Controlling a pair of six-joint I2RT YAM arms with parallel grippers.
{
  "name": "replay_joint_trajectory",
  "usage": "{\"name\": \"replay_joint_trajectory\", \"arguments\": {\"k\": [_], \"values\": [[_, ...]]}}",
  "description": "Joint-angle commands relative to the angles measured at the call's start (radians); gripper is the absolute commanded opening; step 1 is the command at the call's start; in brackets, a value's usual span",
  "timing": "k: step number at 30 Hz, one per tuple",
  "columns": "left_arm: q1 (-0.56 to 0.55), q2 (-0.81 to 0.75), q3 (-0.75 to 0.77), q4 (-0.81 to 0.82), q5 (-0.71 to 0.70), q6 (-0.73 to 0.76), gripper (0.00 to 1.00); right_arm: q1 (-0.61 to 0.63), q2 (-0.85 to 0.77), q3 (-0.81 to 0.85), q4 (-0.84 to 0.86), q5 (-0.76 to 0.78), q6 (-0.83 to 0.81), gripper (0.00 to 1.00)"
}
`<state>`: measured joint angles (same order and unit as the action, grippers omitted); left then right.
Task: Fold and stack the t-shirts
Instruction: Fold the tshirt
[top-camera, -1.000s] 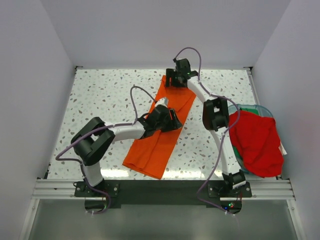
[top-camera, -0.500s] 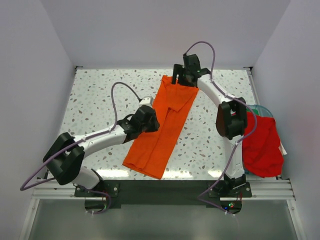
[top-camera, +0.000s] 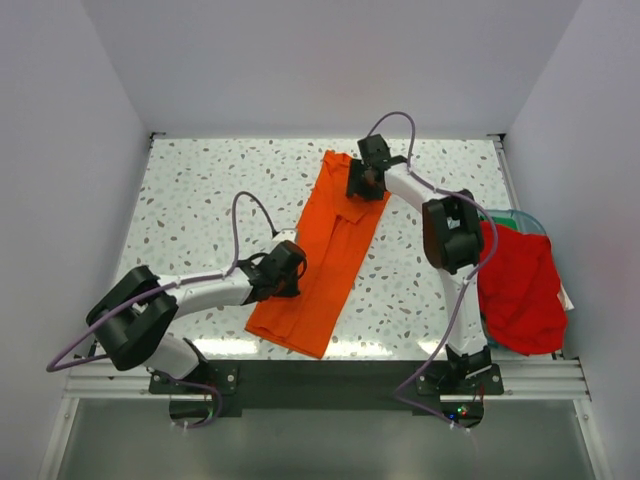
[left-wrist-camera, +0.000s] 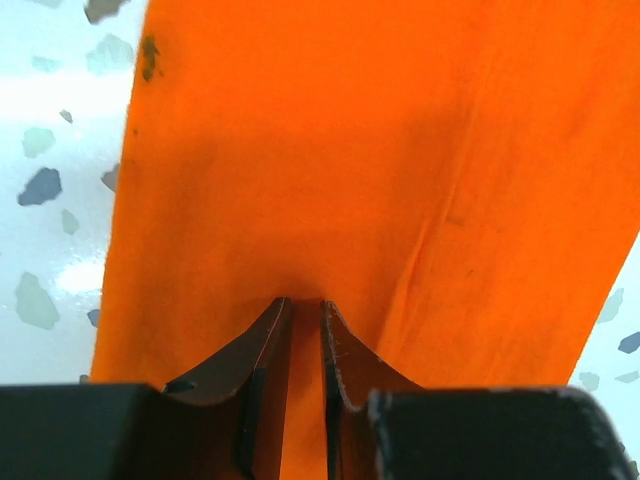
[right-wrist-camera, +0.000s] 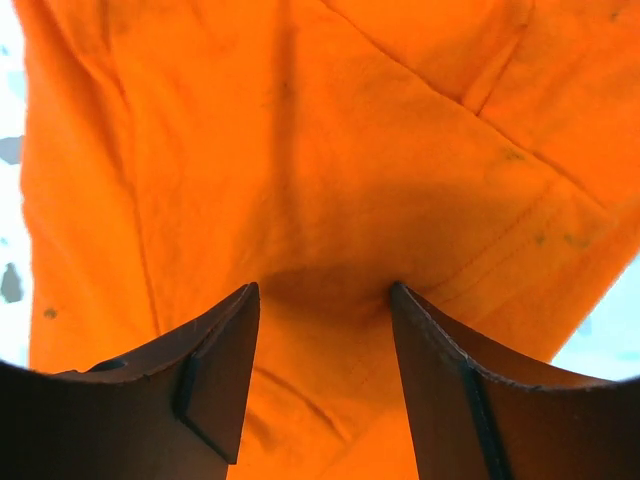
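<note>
The bright orange t-shirt (top-camera: 330, 250) lies folded into a long strip running diagonally across the speckled table. My left gripper (top-camera: 287, 270) rests on it well in from its left edge, about halfway down. In the left wrist view the left gripper (left-wrist-camera: 301, 300) has its jaws nearly together, tips pressing on flat orange cloth (left-wrist-camera: 350, 150) with no fold pinched between them. My right gripper (top-camera: 365, 183) sits on the middle of the shirt's far part. In the right wrist view the right gripper (right-wrist-camera: 322, 287) is part open, tips down on the orange cloth (right-wrist-camera: 300, 150). The red t-shirt (top-camera: 520, 290) lies crumpled at the right.
The red shirt drapes over a clear teal-rimmed bin (top-camera: 505, 213) at the table's right edge. The speckled table (top-camera: 200, 190) is walled in by white panels at the left, back and right. Purple cables loop above both arms.
My left gripper has slid from the shirt's middle to the left and toward the near side. My right gripper has come down from the far hem onto the middle of the shirt's upper part.
</note>
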<state>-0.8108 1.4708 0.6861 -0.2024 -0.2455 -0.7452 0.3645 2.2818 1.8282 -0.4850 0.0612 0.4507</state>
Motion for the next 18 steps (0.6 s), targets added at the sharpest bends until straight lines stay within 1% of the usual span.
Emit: {"name": "replay_joint_trajectory", "arguments": {"k": [1, 3, 4, 6, 7, 9, 11, 14, 17, 18], "values": [[-0.019, 0.028, -0.031, 0.089, 0.026, -0.051, 0.22, 0.002, 0.100, 0.087, -0.030, 0.016, -0.033, 0.59], [-0.027, 0.051, -0.040, 0.124, 0.067, -0.092, 0.22, 0.002, 0.139, 0.133, -0.046, 0.014, -0.050, 0.59], [-0.037, 0.075, -0.039, 0.141, 0.078, -0.106, 0.22, 0.001, 0.159, 0.191, -0.052, 0.015, -0.061, 0.59], [-0.045, 0.101, -0.025, 0.187, 0.109, -0.149, 0.24, 0.001, 0.220, 0.253, -0.069, 0.017, -0.095, 0.59], [-0.050, 0.126, -0.019, 0.233, 0.118, -0.163, 0.25, 0.001, 0.244, 0.316, -0.073, 0.017, -0.113, 0.61], [-0.051, 0.144, 0.004, 0.261, 0.138, -0.199, 0.29, -0.001, 0.301, 0.379, -0.079, 0.000, -0.132, 0.62], [-0.051, 0.164, 0.036, 0.276, 0.140, -0.209, 0.31, -0.001, 0.340, 0.456, -0.075, -0.018, -0.153, 0.66], [-0.053, 0.163, 0.076, 0.255, 0.120, -0.200, 0.34, -0.001, 0.355, 0.529, -0.084, -0.043, -0.170, 0.70], [-0.050, 0.120, 0.099, 0.227, 0.089, -0.165, 0.39, 0.001, 0.305, 0.528, -0.073, -0.054, -0.176, 0.75], [-0.050, 0.105, 0.102, 0.222, 0.084, -0.139, 0.41, 0.001, 0.259, 0.520, -0.072, -0.055, -0.178, 0.76]]}}
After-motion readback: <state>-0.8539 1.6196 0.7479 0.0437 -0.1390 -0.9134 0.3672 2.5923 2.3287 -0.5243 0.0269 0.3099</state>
